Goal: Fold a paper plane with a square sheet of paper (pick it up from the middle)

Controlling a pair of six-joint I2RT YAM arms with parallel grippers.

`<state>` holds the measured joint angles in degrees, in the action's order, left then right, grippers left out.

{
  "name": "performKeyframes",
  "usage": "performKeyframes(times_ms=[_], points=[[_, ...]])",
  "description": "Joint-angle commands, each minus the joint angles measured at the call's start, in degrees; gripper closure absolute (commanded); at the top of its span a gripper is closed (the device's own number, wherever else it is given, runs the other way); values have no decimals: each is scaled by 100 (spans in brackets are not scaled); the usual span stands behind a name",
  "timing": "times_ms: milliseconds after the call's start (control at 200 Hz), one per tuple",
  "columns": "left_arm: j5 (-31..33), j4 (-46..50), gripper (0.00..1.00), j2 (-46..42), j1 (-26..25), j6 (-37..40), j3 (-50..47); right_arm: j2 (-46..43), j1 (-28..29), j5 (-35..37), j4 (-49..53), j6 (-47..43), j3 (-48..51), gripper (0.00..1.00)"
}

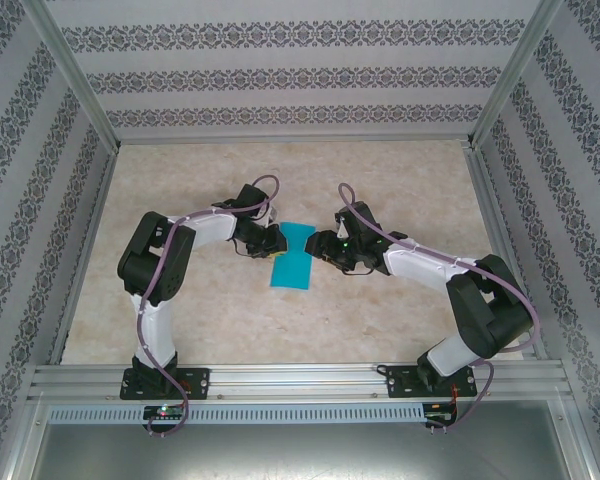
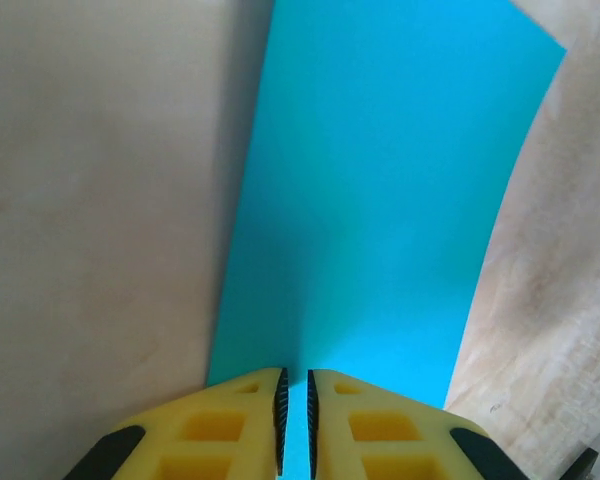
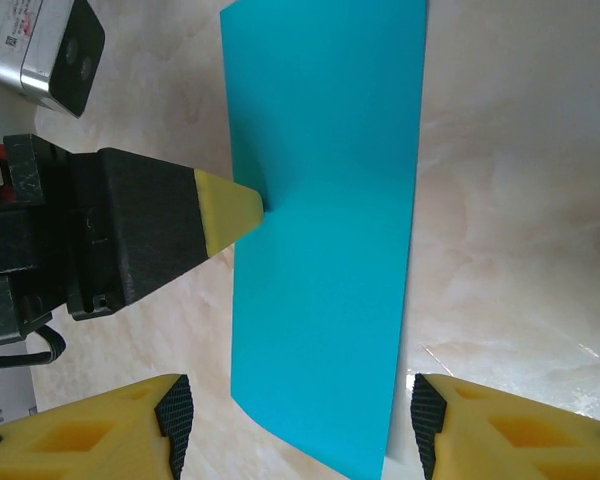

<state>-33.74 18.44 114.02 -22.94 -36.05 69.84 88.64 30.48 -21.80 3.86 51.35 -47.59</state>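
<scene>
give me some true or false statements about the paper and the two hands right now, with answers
1. The left hand is pinching one edge of the square sheet of paper. True.
2. The right hand is clamped shut on the paper. False: its jaws stand wide apart, with the paper's end between them.
3. The paper is red. False: it is teal-blue.
4. The paper sits between the two hands, near the middle of the table. True.
</scene>
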Motion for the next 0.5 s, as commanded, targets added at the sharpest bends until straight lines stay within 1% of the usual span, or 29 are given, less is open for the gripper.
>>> performKeyframes(times_ms=[0, 195, 340, 495], points=[[388, 259, 81, 6, -72, -252, -334, 4, -60, 139, 131, 112, -22, 39], [701, 59, 81, -313, -182, -814, -1027, 14, 5, 100, 446, 276, 15, 41], [798, -183, 81, -467, -279, -1185, -1303, 149, 296, -34, 523, 436, 10, 42], [965, -194, 80, -553, -285, -1275, -1401, 326, 560, 45, 580, 701, 34, 44]])
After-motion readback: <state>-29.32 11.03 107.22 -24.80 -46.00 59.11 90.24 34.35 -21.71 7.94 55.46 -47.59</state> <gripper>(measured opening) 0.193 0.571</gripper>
